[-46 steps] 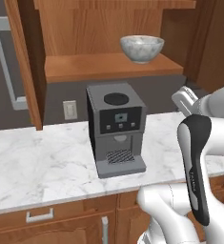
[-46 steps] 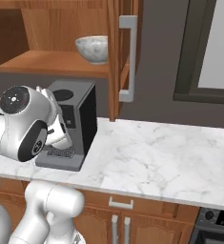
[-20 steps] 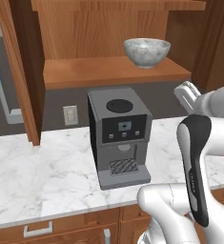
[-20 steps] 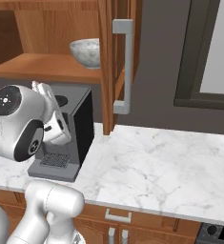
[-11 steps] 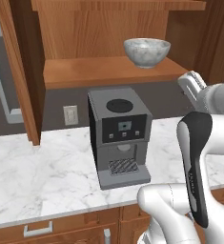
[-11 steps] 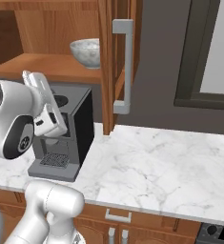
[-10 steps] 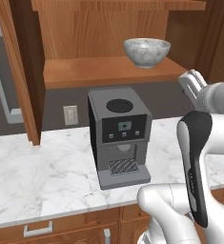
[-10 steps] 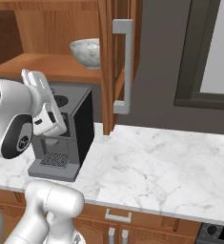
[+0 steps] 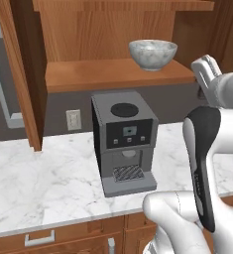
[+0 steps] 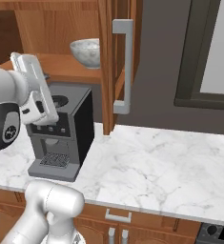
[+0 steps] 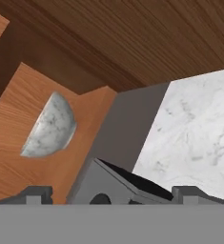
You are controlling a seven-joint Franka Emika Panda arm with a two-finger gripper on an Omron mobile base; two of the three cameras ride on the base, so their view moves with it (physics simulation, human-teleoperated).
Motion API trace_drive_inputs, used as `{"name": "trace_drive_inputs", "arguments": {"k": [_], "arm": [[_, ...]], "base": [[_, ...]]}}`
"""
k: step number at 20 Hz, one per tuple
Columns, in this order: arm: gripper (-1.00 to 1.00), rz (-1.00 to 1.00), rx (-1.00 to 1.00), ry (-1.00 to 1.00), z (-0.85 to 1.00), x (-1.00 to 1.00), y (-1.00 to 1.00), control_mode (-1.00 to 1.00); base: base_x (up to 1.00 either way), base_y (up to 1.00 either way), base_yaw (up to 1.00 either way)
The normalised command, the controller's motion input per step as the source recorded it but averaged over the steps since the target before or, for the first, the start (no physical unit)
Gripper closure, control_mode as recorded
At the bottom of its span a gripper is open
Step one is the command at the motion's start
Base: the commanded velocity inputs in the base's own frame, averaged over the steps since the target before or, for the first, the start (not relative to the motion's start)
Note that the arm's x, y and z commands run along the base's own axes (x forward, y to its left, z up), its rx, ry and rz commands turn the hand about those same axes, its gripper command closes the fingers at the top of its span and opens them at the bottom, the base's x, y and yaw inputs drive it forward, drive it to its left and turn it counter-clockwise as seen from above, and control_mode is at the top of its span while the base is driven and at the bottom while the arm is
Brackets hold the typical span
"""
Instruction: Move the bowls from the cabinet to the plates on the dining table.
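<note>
The marbled bowl (image 9: 152,53) sits upright on the shelf (image 9: 113,74) of the open cabinet (image 9: 108,30), mouth up, near the shelf's right end. It is round, so no long axis can be told. In the hand view the bowl (image 11: 50,126) appears rolled on its side, since that camera is tilted.

The gripper (image 11: 111,195) is spread wide and holds nothing. It hangs apart from the bowl, out in front of the cabinet and about level with the shelf.

The left base view shows the bowl in full, plus a wall socket (image 9: 73,120) and a drawer handle (image 9: 39,238) under the counter (image 9: 38,183). The right base view hides only the bowl's right edge behind the open door (image 10: 118,62), and shows that door's grey bar handle (image 10: 124,66) and a dark window frame (image 10: 194,57).

A grey coffee machine (image 9: 124,141) stands on the counter directly below the shelf, its top just under the gripper in the hand view (image 11: 118,183). The open doors flank the shelf on both sides.
</note>
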Motion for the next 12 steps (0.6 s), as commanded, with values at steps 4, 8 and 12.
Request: {"name": "trace_drive_inputs", "arguments": {"k": [4,8,12], "arm": [[-1.00,-0.06,0.06,-0.05,0.36,0.00,0.00,-1.00],[-1.00,-0.07,0.06,-0.06,0.27,0.01,0.01,-1.00],[-1.00,-0.04,0.08,-0.06,0.10,0.10,0.01,-1.00]], "base": [[0.00,0.00,0.00],[0.00,0.00,0.00],[0.00,0.00,0.00]]}}
